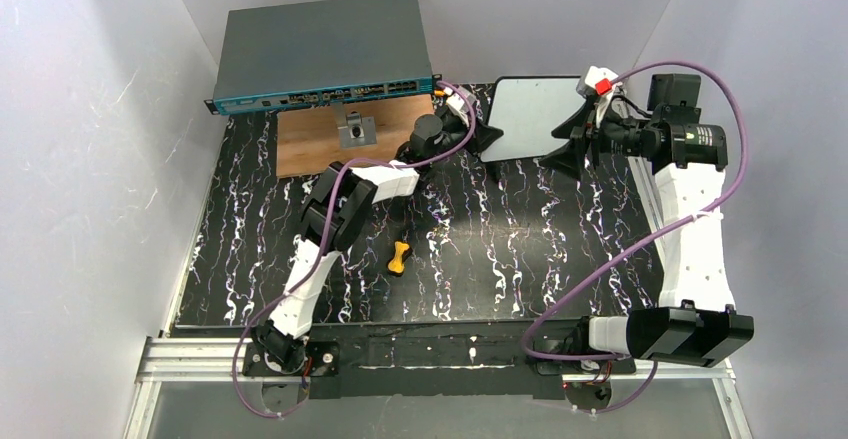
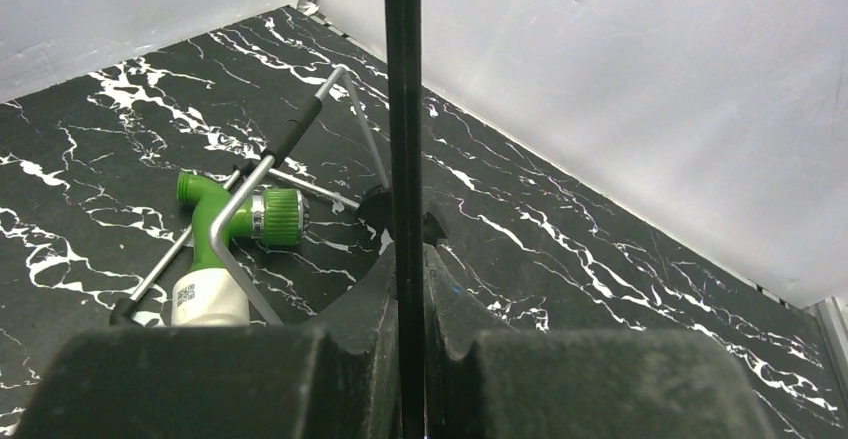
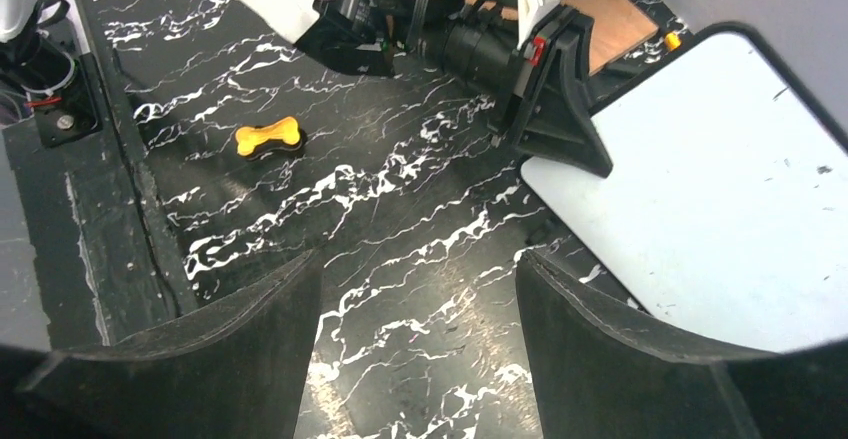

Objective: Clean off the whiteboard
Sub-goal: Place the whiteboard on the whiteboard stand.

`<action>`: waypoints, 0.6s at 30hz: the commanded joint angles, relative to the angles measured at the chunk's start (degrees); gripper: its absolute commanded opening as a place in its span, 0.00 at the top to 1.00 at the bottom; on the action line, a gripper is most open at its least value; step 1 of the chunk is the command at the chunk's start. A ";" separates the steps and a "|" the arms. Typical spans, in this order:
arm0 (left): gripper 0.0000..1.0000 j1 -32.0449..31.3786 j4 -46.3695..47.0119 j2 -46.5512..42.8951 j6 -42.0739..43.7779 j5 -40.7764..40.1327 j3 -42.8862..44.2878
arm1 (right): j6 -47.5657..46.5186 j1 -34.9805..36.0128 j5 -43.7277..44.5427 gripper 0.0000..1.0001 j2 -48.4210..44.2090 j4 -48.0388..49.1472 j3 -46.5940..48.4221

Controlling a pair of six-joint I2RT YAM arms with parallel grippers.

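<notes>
Pinching the whiteboard (image 1: pixel 530 117) by its left edge, the left fingers (image 2: pixel 360 299) hold it at the far right of the table (image 1: pixel 500 249). The right fingers (image 3: pixel 250 359) stand wide and empty, nearest its right edge.

whiteboard (image 1: pixel 530 114) between left tool (image 1: pixel 490 139) and right tool (image 1: pixel 565 141) | wooden board (image 1: pixel 305 149) left | box (image 1: pixel 320 49) behind that, perhaps touching

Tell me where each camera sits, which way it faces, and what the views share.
Top external: high behind the robot, looking down on the black marbled table; left arm and right arm show.
Left wrist: looks past the left gripper, shut on the small glossy white whiteboard, edge-on.
Right wrist: faces the left arm over the open right gripper.
Shared: whiteboard, in all three.
</notes>
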 commanded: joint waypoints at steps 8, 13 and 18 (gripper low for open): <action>1.00 4.73 5.61 -1.08 1.57 2.61 -7.26 | 0.80 -1.53 -2.59 0.23 -6.51 4.73 -11.01; 1.00 4.74 6.21 -1.92 5.79 3.47 -9.71 | 0.01 -2.13 2.12 0.22 -7.00 7.80 -17.61; 1.00 4.74 4.46 -3.98 10.29 4.26 -12.20 | -11.29 -3.59 3.62 0.22 -3.26 0.83 -11.90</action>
